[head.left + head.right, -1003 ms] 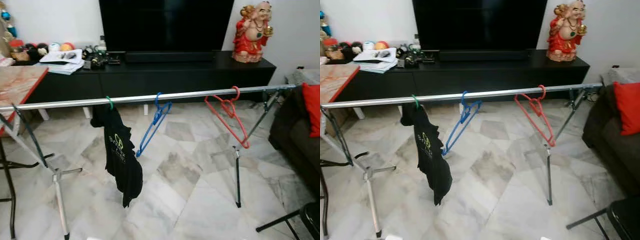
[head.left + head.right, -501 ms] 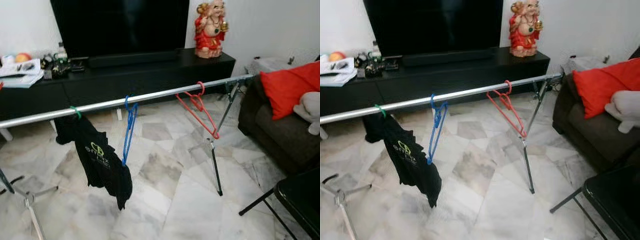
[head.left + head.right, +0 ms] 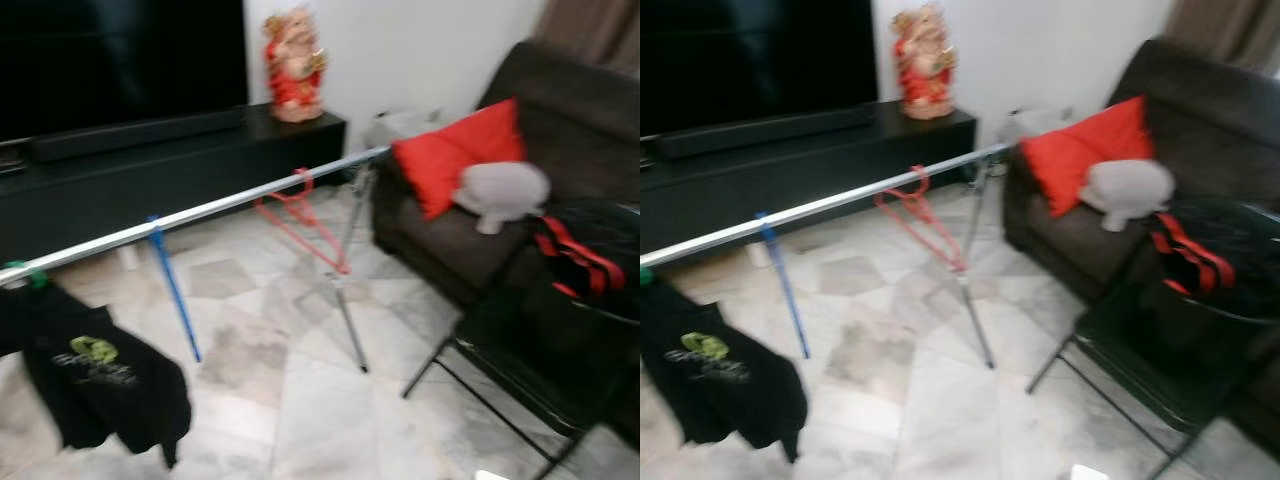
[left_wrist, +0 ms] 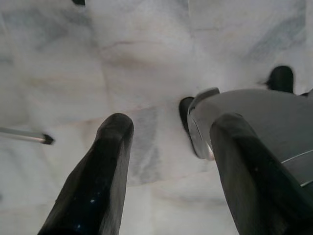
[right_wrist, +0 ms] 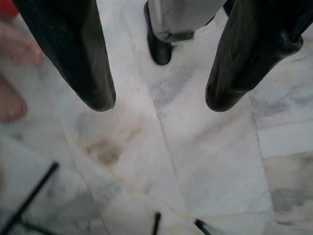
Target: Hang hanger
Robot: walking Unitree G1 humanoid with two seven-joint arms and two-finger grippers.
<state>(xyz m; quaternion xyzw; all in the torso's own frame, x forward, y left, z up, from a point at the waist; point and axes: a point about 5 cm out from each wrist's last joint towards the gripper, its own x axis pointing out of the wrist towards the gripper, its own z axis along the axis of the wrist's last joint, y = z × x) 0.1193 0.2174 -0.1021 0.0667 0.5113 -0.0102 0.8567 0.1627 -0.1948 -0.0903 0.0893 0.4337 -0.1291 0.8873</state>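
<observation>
Nearest the robot, both arms are moving over the pale marble floor [image 3: 320, 420]: the left gripper [image 4: 168, 147] has its two black fingers spread wide with nothing between them, above bare tiles and a silver rounded part of the robot's own body, and the right gripper [image 5: 159, 98] is likewise parted and empty, pointing down at the floor, where a person's bare toes [image 5: 12, 73] show at the edge of its wrist view. The head views are blurred. Close on the right stands a black folding chair [image 3: 540, 350] with a dark bag with red straps [image 3: 575, 260] on it. On the left a black T-shirt with a green print [image 3: 95, 385] hangs from a green hanger [image 3: 30, 275] on the silver clothes rail [image 3: 230, 205], which runs from the near left up toward the far right. Farther along the rail a blue hanger [image 3: 172, 285] hangs empty, and beyond it a red hanger [image 3: 300, 220] hangs by its hook near the rail's far end, just before the stand's metal legs [image 3: 350, 300]. Behind the stand a dark brown sofa [image 3: 470, 220] carries a red cushion [image 3: 455, 155] and a grey plush toy [image 3: 500, 190]. Farthest back, a black TV console [image 3: 170, 165] holds a large dark television [image 3: 120, 60] and a red and gold laughing Buddha figure [image 3: 295, 65] against the white wall [image 3: 420, 45].
</observation>
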